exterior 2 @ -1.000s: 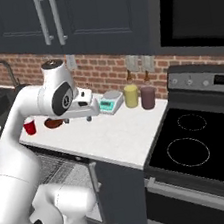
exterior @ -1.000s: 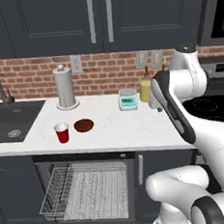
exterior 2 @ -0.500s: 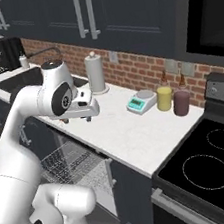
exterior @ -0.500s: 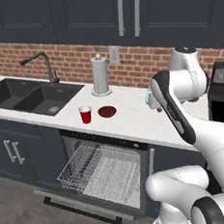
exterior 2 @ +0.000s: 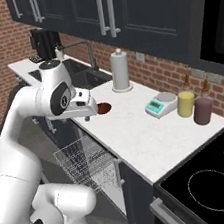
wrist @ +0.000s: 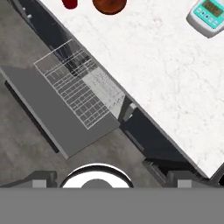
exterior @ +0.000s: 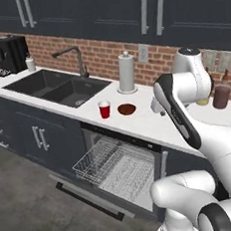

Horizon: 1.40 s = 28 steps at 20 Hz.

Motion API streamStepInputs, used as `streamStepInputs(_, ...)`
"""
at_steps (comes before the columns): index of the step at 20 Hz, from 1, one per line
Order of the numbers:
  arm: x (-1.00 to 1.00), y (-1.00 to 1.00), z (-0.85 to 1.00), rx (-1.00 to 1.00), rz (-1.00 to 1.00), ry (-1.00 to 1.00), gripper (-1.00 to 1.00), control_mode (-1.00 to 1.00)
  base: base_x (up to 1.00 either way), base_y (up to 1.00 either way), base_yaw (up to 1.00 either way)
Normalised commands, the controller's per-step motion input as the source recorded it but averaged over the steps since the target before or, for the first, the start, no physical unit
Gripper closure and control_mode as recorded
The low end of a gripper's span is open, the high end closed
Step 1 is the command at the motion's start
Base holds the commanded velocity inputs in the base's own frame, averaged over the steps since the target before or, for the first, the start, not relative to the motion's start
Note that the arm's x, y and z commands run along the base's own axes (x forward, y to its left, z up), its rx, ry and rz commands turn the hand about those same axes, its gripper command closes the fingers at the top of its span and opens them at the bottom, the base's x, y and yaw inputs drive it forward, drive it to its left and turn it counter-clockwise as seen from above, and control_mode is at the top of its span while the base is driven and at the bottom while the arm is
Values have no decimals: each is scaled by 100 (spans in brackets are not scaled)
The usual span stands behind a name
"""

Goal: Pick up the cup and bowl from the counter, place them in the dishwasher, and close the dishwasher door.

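Hand view, cup (wrist: 69,3) and bowl (wrist: 109,5) cut off at top, hand (exterior 2: 91,113) spread.

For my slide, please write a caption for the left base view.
Red cup and brown bowl wait on the counter above the open dishwasher.

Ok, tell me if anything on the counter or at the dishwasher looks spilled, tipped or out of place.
Nothing stands out. The cup stands upright beside the bowl on the counter. The dishwasher door is down, its rack pulled out.
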Motion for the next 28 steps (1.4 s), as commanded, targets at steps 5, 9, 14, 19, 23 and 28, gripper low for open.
streamStepInputs(5,0,0,0,0,0,0,-100,100,0,-42,32)
streamStepInputs(9,0,0,0,0,0,0,-100,100,0,-49,27)
streamStepInputs(14,0,0,0,0,0,0,-100,100,0,-55,28)
streamStepInputs(19,0,0,0,0,0,0,-100,100,8,-53,24)
streamStepInputs(23,0,0,0,0,0,0,-100,100,0,-17,5)
streamStepInputs(28,0,0,0,0,0,0,-100,100,-3,0,0)
